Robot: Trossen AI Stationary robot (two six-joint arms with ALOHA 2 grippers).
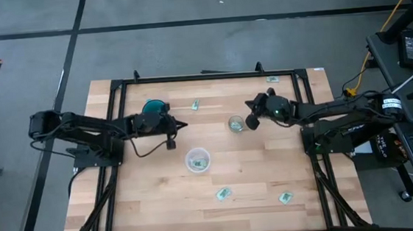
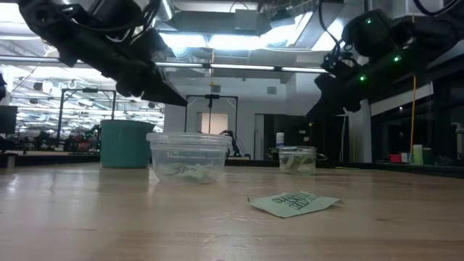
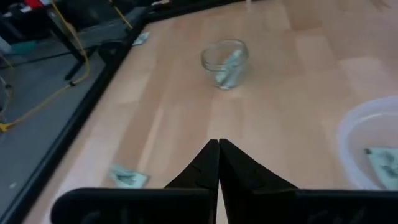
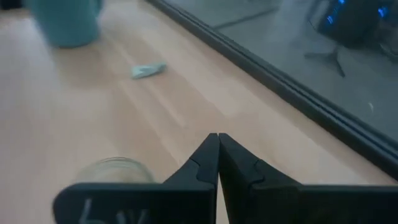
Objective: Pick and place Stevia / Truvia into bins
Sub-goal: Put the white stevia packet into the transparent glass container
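Observation:
Three cups stand on the wooden table: a teal cup [image 1: 154, 106] [image 2: 125, 143], a small clear glass [image 1: 235, 123] [image 3: 225, 62] with a packet inside, and a wider whitish cup [image 1: 197, 160] [image 2: 187, 156] also holding a packet. Pale green packets lie flat near the far edge [image 1: 196, 104] [image 4: 148, 70] and near the near edge [image 1: 223, 194] [image 2: 293, 203]. My left gripper [image 1: 183, 125] [image 3: 219, 146] hovers shut beside the teal cup, holding nothing. My right gripper [image 1: 249, 112] [image 4: 217, 140] hovers shut just beyond the glass, also holding nothing.
More packets lie at the far right corner [image 1: 272, 79] and near the near right edge [image 1: 285, 196]. A black metal frame [image 1: 203, 76] borders the table. A cable hangs below my left wrist [image 1: 170, 142]. Bare wood lies between the cups and the near packets.

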